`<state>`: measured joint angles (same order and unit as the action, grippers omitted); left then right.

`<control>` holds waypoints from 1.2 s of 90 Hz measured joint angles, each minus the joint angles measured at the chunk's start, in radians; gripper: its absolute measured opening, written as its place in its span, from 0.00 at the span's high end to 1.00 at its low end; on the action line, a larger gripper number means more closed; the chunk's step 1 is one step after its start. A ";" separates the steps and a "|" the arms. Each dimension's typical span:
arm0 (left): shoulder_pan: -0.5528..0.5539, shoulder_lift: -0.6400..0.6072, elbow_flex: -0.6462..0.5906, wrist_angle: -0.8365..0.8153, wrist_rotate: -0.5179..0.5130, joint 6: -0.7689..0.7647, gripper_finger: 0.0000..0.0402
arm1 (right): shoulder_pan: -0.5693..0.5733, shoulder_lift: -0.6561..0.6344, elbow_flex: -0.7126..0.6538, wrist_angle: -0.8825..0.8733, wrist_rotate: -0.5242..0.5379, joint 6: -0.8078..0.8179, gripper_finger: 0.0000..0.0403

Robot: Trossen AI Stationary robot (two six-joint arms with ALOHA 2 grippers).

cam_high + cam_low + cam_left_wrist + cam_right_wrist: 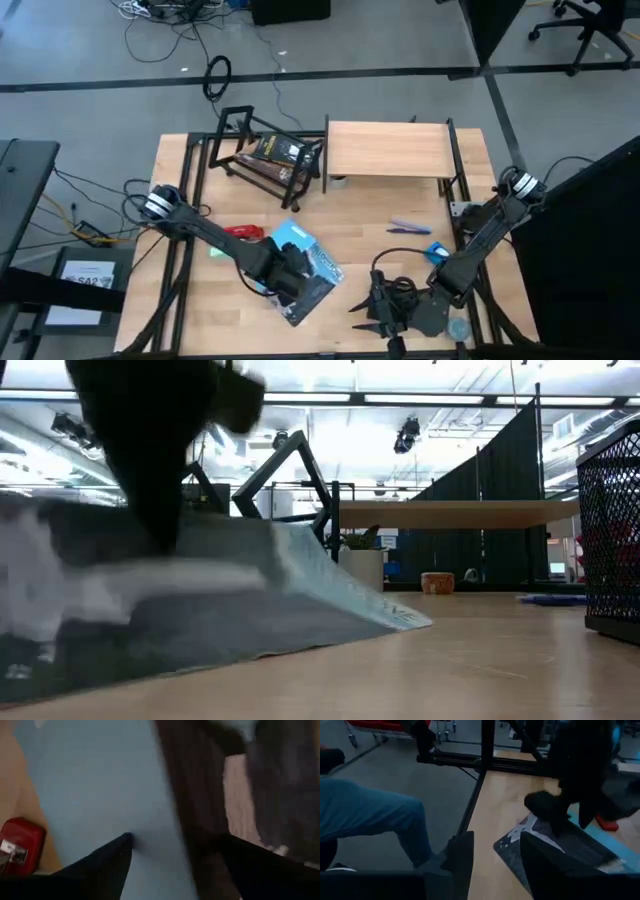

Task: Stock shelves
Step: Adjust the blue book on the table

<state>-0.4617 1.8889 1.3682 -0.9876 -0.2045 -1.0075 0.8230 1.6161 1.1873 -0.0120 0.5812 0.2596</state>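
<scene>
Two of my fingers, the left pair [283, 272], stand apart over a flat blue package [312, 262] at the table's [380, 215] front middle, one edge lifted and its long axis slanting from back-left to front-right. My right fingers [385, 312] stand apart, holding nothing, near the front edge just right of the package. Both shelves stand well behind along the back edge: the black tube-frame rack [262, 155] tilted at back-left, the wood-topped shelf [388, 150] beside it with its length running left to right.

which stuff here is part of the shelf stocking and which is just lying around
In the job:
black tube-frame rack
wood-top shelf
blue flat package under the left claw

Lying about:
red item
pens
small blue item
right claw, idle at the table's front edge
</scene>
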 joint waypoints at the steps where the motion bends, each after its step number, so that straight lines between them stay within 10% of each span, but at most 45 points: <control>1: 0.002 0.005 0.000 -0.003 0.003 -0.004 0.29 | 0.000 0.000 0.000 0.000 0.000 0.000 0.68; 17: 0.017 0.064 0.000 -0.043 0.042 -0.016 0.41 | 0.000 0.000 0.000 0.001 0.000 0.000 0.68; 39: 0.017 0.062 0.069 -0.124 0.025 0.005 0.95 | 0.000 0.000 0.000 0.000 0.001 0.000 0.68; 76: -0.066 0.056 0.551 -0.497 -0.069 0.000 1.00 | -0.098 0.000 0.000 -0.129 0.002 0.059 0.68; 108: -0.341 0.057 0.506 -0.511 -0.062 -0.282 0.96 | -0.564 0.067 0.000 -0.153 -0.616 0.099 0.62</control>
<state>-0.8031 1.9457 1.8744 -1.4984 -0.2663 -1.2898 0.2588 1.6832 1.1871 -0.1650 -0.0349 0.3590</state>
